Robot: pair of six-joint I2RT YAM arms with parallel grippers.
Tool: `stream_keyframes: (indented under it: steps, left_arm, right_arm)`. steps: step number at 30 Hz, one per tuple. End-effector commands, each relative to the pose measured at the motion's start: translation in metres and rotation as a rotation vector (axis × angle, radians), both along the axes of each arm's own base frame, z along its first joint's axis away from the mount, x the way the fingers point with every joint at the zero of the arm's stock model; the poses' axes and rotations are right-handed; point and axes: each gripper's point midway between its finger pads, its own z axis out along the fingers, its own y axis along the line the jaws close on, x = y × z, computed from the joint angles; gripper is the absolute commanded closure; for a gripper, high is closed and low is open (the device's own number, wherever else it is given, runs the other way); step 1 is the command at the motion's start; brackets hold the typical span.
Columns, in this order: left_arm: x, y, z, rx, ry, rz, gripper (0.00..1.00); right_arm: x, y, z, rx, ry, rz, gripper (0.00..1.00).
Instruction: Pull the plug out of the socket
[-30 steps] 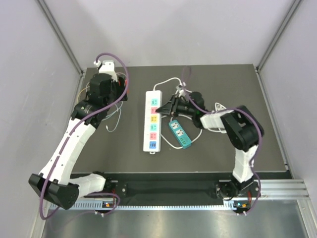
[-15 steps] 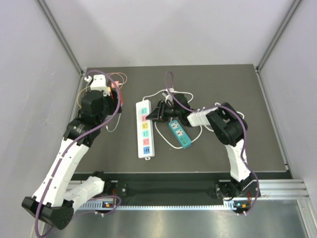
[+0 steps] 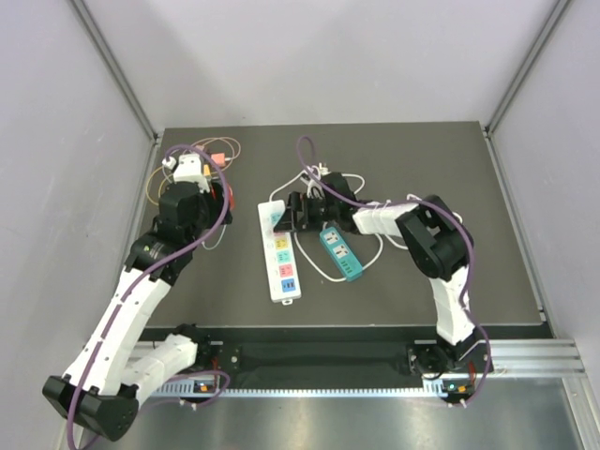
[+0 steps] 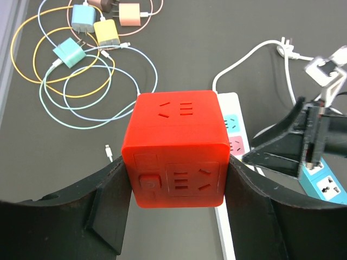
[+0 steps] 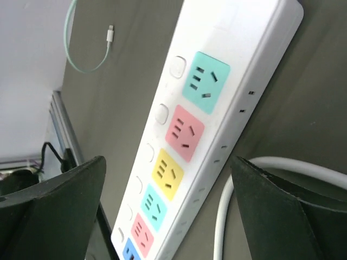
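- dark table (image 3: 487, 281): holds both power strips and a bundle of chargers; grey walls stand on three sides.
- left arm (image 3: 131, 300): reaches up the left side of the table, with its wrist beside the white strip's far end.
- right arm (image 3: 450, 300): bends in from the right, and its wrist points left at the far end of the white strip.
- white power strip (image 3: 279, 255): lies flat and slightly tilted near the middle of the table. the coloured sockets (image 5: 192, 132) seen from the right wrist have nothing plugged into them.
- teal power strip (image 3: 338, 253): smaller, lying just to the right of the white one, with a white cord (image 3: 323, 272) looped around it.
- right gripper (image 5: 168, 208): its fingers (image 5: 59, 211) are spread wide with nothing between them, one to each side of the white strip.
- left gripper (image 4: 176, 176): its fingers (image 4: 108, 211) are clamped on the two sides of the red cube plug.
- red cube plug (image 4: 176, 149): it is off the strip and held above the table, left of the white strip.
- chargers (image 4: 103, 27): blue, yellow, mint and peach, lying with coiled cables at the far left corner.
- loose cable tip (image 5: 110, 36): lies on the table beside the white strip.
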Motion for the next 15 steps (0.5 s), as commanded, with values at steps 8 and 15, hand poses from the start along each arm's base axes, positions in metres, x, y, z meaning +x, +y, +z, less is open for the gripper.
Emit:
stream_keyframes:
  steps: [8, 15]
  left_arm:
    - [0.020, -0.011, 0.022, -0.051, -0.087, -0.019, 1.00]
    - [0.054, -0.008, 0.007, -0.079, -0.065, 0.014, 1.00]
  right_arm:
    - [0.016, -0.051, 0.131, 0.025, -0.488, 0.171, 0.00]
    - [-0.015, -0.101, 0.177, 0.035, -0.714, 0.360, 0.00]
